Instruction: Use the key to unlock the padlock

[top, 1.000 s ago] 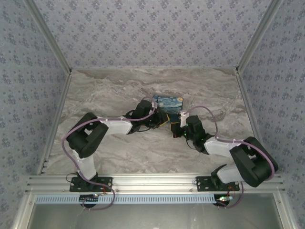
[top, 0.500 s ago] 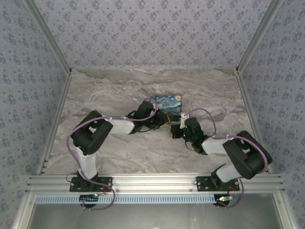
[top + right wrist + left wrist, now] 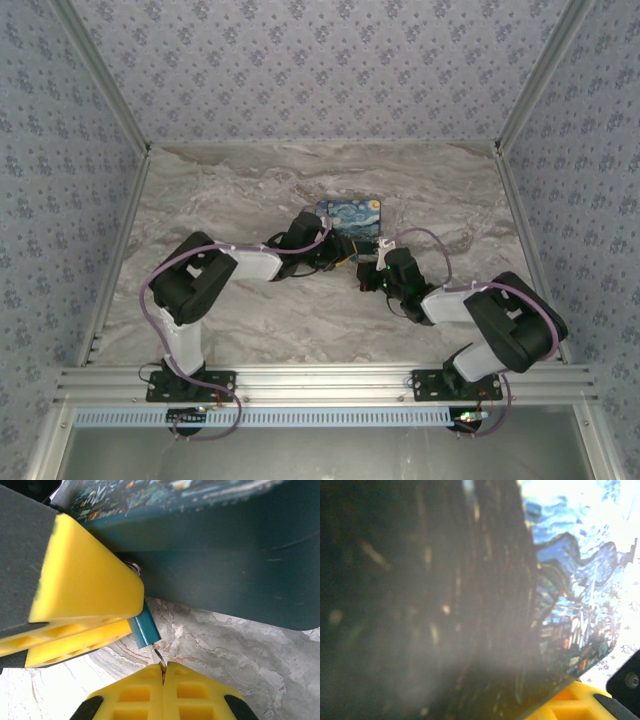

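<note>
In the right wrist view the small blue padlock (image 3: 143,630) pokes out from between the yellow fingers (image 3: 85,575) of my left gripper (image 3: 131,615), which looks shut on it just above the marble. A thin silvery key (image 3: 159,657) runs from the padlock's lower end into my right gripper (image 3: 163,672), whose pads are pressed together on it. From above, both grippers meet at the front edge of the painted box (image 3: 355,218), the left gripper (image 3: 335,255) from the left and the right gripper (image 3: 368,268) from the right. The padlock's shackle is partly hidden behind the left fingers.
The starry-night box (image 3: 225,565) hangs close over the padlock, its dark teal side facing my right wrist camera. In the left wrist view the box (image 3: 570,590) is pressed close and blurred. The marble table (image 3: 230,190) is walled by patterned panels (image 3: 60,200).
The right arm has drawn in slightly leftward toward the box, and the left arm's elbow has shifted a little to the right. Both grippers stay at the box's front.
</note>
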You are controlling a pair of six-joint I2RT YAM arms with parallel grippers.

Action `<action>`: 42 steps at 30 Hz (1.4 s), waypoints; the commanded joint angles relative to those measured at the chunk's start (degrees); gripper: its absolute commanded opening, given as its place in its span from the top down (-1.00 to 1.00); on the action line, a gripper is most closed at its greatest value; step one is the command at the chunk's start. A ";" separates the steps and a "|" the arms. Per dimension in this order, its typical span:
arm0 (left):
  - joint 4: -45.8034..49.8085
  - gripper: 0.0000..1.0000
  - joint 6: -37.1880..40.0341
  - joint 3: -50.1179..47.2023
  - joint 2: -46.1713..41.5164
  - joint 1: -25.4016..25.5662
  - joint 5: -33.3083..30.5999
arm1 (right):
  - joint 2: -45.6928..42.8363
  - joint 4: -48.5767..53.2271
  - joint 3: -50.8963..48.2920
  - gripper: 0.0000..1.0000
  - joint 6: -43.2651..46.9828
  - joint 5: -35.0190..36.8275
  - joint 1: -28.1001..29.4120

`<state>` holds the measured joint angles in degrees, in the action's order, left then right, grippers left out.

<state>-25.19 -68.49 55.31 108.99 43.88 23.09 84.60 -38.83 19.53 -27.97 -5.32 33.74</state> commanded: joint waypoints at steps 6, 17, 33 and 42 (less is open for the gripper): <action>-1.07 0.12 -1.83 -1.30 -1.98 -0.39 2.91 | 0.99 -0.71 -0.93 1.00 -1.37 0.75 1.29; -2.56 -0.32 -0.07 -5.69 -8.11 -2.78 1.20 | 1.16 -1.30 -1.47 1.00 -2.51 0.35 1.73; -6.50 -0.42 -2.69 -12.68 -12.48 -6.79 0.45 | 0.92 -1.62 0.99 1.00 -12.24 -3.75 2.28; -12.54 -0.24 -6.72 -14.25 -8.85 -5.92 1.08 | 0.92 -0.94 3.46 1.00 -22.46 -5.91 2.74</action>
<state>-33.50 -73.63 41.69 99.18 37.28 23.31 85.41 -38.89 20.93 -45.06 -9.91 36.05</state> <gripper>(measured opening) 0.623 0.057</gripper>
